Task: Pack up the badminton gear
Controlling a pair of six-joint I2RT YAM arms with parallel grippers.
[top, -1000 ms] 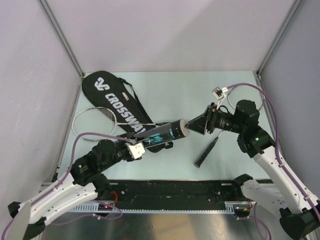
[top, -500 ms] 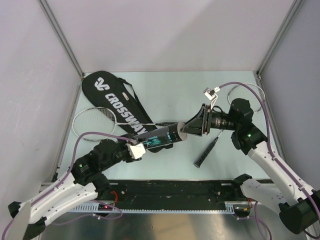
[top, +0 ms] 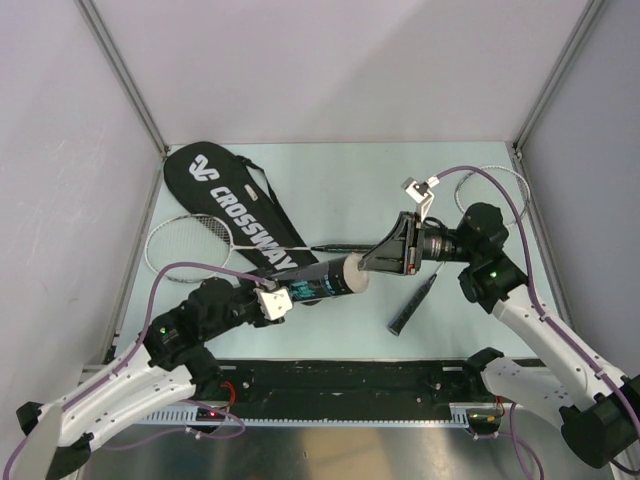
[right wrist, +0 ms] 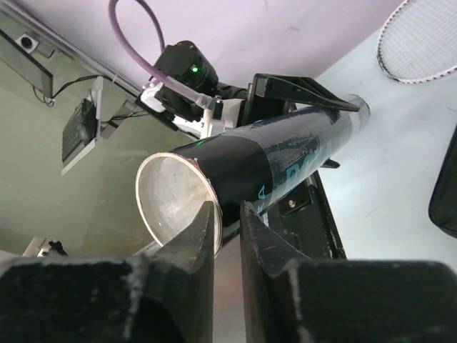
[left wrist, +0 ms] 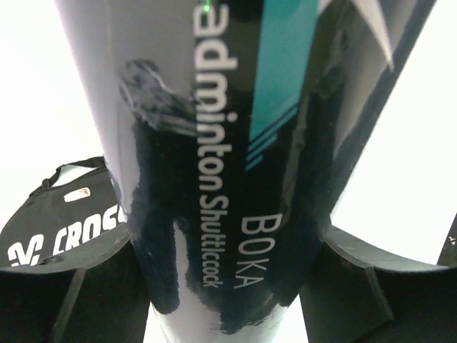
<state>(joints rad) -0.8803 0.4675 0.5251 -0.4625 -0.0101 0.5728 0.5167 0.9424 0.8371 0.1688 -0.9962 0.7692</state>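
Right wrist: the tube (right wrist: 285, 153) has its rim inside the nearly closed right claw (right wrist: 227, 212), grip uncertain.

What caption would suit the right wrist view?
Right end effector pinches the rim of the open tube, a racket lying beyond.

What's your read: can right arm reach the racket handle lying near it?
Probably yes: the racket handle lies bare, nothing over it, close to the right claw at the tube mouth.
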